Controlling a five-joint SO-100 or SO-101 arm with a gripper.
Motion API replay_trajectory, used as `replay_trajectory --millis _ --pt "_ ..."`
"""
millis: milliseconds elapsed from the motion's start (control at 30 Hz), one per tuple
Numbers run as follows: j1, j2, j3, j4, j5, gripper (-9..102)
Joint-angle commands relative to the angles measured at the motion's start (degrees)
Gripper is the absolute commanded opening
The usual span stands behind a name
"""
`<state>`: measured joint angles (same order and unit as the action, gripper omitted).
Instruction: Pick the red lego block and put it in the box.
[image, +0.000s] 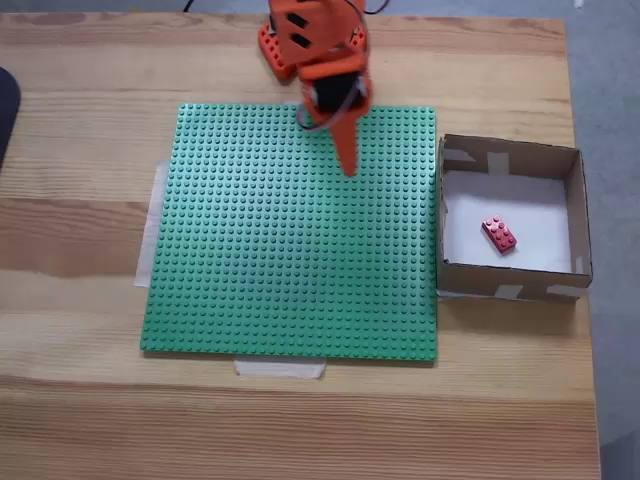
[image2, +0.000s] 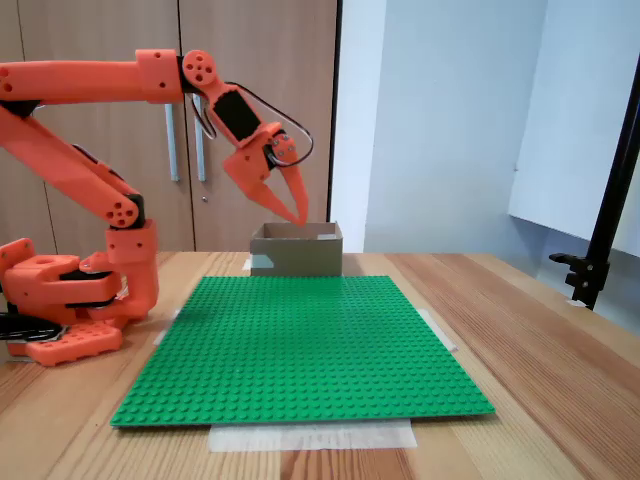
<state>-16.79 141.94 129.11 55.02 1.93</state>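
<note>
1. The red lego block (image: 499, 234) lies flat on the white bottom of the box (image: 509, 155), a little left of the middle as a fixed view from above shows it, turned at a slant and clear of all four walls.
2. In the side-on fixed view the box (image2: 296, 250) stands beyond the far edge of the green baseplate (image2: 300, 345), and the block inside it is hidden by the walls.
3. The orange arm's jaws (image: 346, 160) hang in the air over the far part of the green baseplate (image: 290, 240), left of the box in the view from above.
4. The jaws (image2: 296, 213) point downward, pressed together into one point and holding nothing.
5. The baseplate sits on a wooden tabletop (image: 300, 420), with strips of pale tape (image: 279, 368) under its edges.
</note>
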Motion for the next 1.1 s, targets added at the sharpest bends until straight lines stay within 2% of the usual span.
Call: replay_trajectory --millis 0,433,867,1067 --pt "3.9 4.6 3.0 -2.3 -1.4 -1" --pt "14.1 18.5 20.5 -8.1 -3.4 -1" --pt "14.0 33.9 35.5 -7.6 -4.3 -1" --pt "14.2 34.9 39.8 -11.5 -5.1 -1"
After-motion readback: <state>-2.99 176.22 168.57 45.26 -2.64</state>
